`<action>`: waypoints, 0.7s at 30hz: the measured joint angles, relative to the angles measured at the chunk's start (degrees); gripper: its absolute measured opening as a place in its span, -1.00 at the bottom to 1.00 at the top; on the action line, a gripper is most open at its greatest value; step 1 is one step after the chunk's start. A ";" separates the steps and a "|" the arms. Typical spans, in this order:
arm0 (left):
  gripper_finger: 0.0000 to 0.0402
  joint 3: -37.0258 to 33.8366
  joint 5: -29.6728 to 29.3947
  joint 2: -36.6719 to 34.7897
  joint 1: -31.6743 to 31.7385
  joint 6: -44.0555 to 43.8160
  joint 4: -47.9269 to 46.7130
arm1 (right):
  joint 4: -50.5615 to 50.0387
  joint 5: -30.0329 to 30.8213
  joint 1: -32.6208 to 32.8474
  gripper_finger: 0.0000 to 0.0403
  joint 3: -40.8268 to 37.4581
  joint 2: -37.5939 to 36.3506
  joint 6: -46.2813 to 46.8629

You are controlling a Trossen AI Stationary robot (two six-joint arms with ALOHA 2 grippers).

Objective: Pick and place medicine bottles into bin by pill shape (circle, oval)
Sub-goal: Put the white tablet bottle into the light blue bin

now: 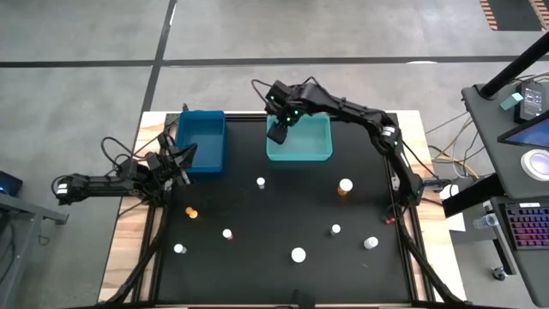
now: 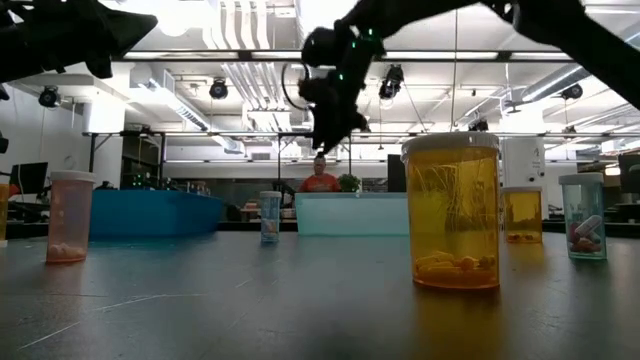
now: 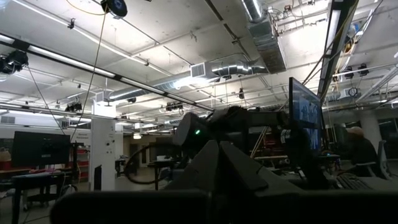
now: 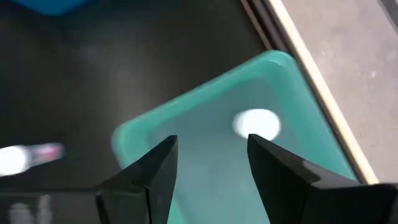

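Nearest the low camera stands a big amber bottle (image 2: 451,212), upright on its base, white cap up, long axis vertical, with pale pills lying at the bottom. To my eye they look oval, though I would not swear to it. Off to the side a pinkish bottle (image 2: 69,217) also stands upright, and farther back a small clear bottle (image 2: 270,217), another amber bottle (image 2: 523,214) and a clear bottle with red and white pills (image 2: 584,216) do the same. From above I count about seven white caps scattered on the black mat (image 1: 257,275), every one well apart from the bins.

Beyond them sit the teal bin (image 1: 302,153) and, just beside it, the blue bin (image 1: 202,158).

Over the teal bin's near-left part hangs the right gripper (image 4: 210,163), fingers spread and holding nothing. Below it a white-capped bottle (image 4: 256,123) lies inside the bin, seen cap-on, so it seems upright or nearly so. I judge this a drop just made: one bottle sorted, most left.

The left gripper (image 1: 178,161) waits at the blue bin's near-left edge; I cannot tell how its jaws stand.

Next, I reckon, the right arm must lift clear of the bin wall, swing back over the mat and come straight down on a cap.
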 joint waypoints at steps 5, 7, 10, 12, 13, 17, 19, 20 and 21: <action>-1.00 0.00 0.02 0.00 0.00 -1.53 0.15 | 1.06 7.19 4.02 -0.07 -3.28 -2.93 2.70; -1.00 0.00 0.02 -0.02 -0.01 -1.55 0.13 | 2.49 11.13 4.12 -0.07 -4.53 -3.27 6.96; -1.00 0.00 0.02 -0.02 0.00 -1.57 0.15 | 2.72 12.41 1.97 -0.06 -6.08 -2.70 12.67; -1.00 0.00 0.03 -0.02 0.00 -1.57 0.17 | 3.46 12.50 0.02 -0.03 -6.90 -1.58 16.42; -1.00 0.00 0.03 -0.02 0.00 -1.54 0.21 | 3.92 12.46 -0.98 -0.01 -7.06 -0.87 17.49; -1.00 0.00 0.04 -0.02 0.00 -1.46 0.31 | 5.91 10.91 -4.49 0.06 -7.13 1.85 19.46; -1.00 0.00 0.04 -0.02 0.00 -1.44 0.49 | 7.76 10.08 -5.49 0.08 -7.13 2.72 20.02; -1.00 0.00 0.04 -0.02 0.00 -1.44 0.54 | 8.61 10.04 -5.71 0.09 -7.13 3.10 20.10; -1.00 0.00 0.04 -0.02 -0.01 -1.44 0.54 | 9.24 9.95 -5.82 0.10 -7.13 3.54 20.12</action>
